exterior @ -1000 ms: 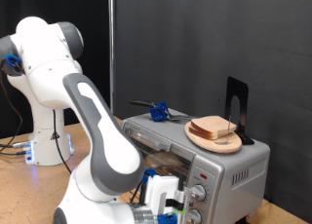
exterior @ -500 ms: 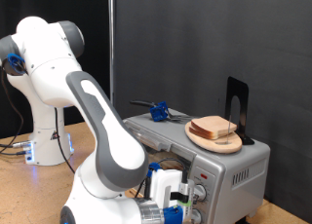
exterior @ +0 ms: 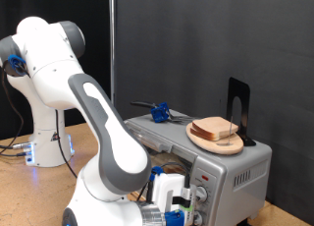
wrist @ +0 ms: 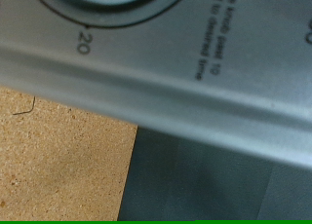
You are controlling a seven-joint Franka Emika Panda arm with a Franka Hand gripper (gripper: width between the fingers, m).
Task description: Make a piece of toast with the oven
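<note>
One hand [exterior: 182,208] at oven [exterior: 231,167] knobs, wrist view shows dial [wrist: 102,5] edge, oven panel and table

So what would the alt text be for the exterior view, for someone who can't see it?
A white robot arm bends down so its hand is at the front knobs of a small silver toaster oven. On top of the oven, a round wooden plate holds bread slices, with a black-handled utensil with a blue block on it behind and a black stand at the exterior view's right.
</note>
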